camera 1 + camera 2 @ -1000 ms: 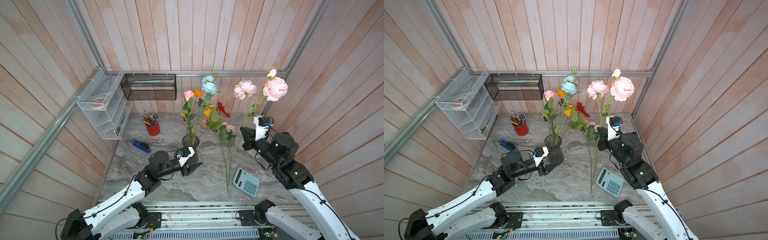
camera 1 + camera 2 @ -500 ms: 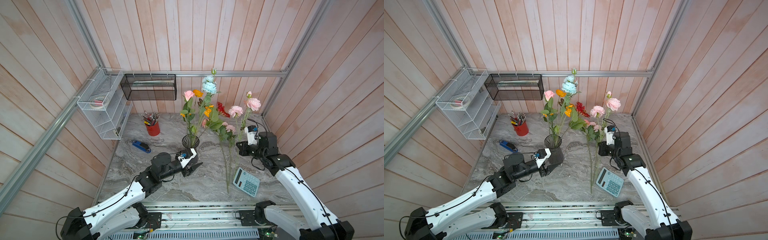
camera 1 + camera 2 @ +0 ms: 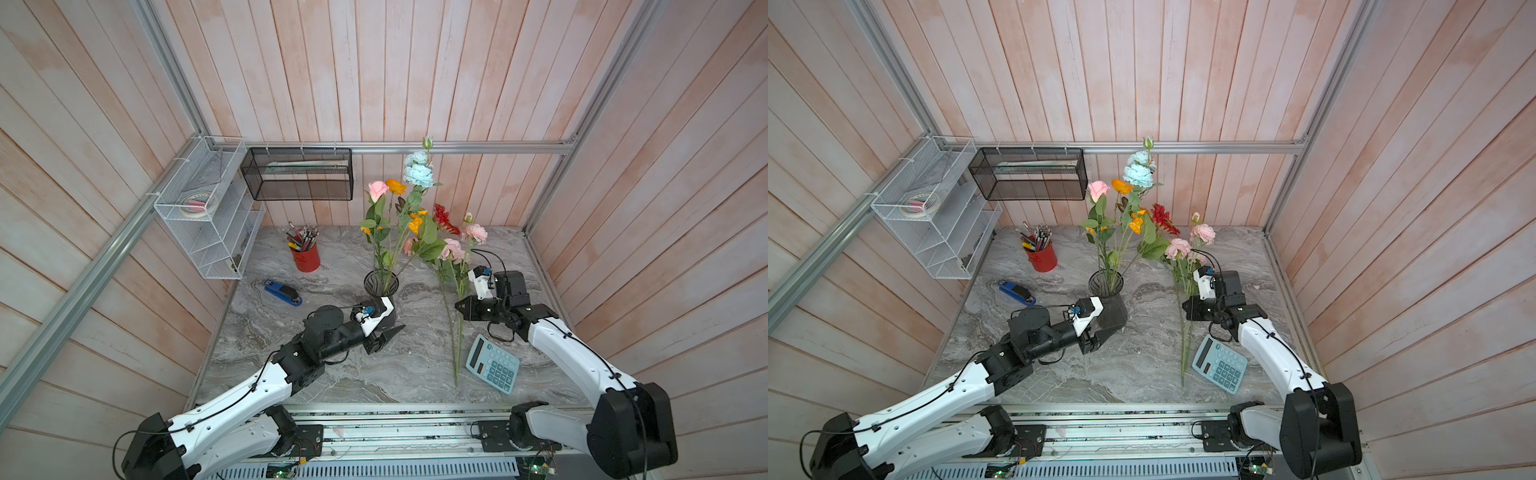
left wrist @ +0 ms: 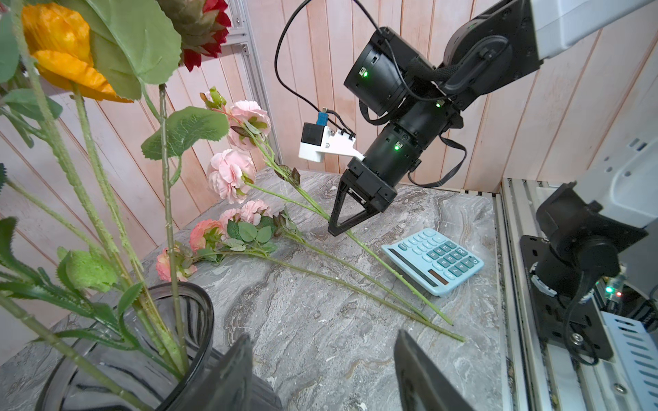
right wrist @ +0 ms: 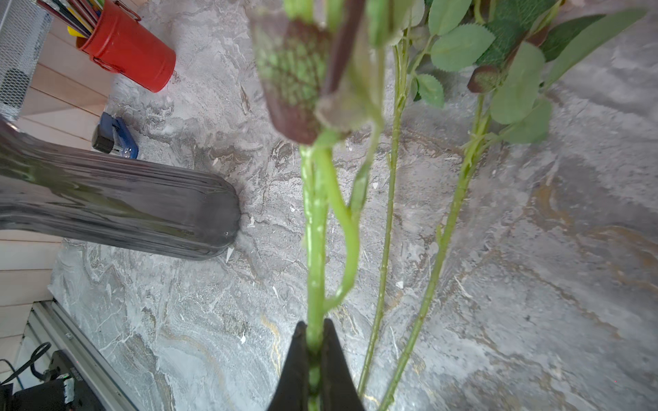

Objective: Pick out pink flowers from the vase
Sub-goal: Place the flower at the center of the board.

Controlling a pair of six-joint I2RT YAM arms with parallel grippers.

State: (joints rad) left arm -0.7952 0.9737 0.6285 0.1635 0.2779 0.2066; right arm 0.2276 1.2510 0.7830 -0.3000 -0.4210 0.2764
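Note:
The dark ribbed glass vase (image 3: 381, 282) (image 3: 1115, 311) (image 5: 124, 206) stands mid-table and holds one pink flower (image 3: 378, 189) (image 3: 1098, 190) among other blooms. My left gripper (image 4: 322, 336) (image 3: 384, 337) is high beside the vase's top, open, with nothing between its fingers. My right gripper (image 5: 315, 331) (image 3: 457, 306) (image 4: 333, 231) is shut on the green stem (image 5: 313, 231) of a pink flower; its two blooms (image 3: 476, 232) (image 4: 228, 174) tilt up off the table. Other pink flowers (image 4: 249, 210) lie on the marble under it, their stems (image 3: 457, 353) running toward the front.
A light blue calculator (image 3: 494, 365) lies right beside the stem ends. A red pencil cup (image 3: 305, 257) and a blue stapler (image 3: 282, 291) sit left of the vase. A white wire shelf (image 3: 208, 208) and a black mesh basket (image 3: 299, 178) hang on the walls. Orange, red and light blue blooms stay in the vase.
My right gripper has come down from high up to just above the table with the pink flower still in it. The left arm has barely moved.

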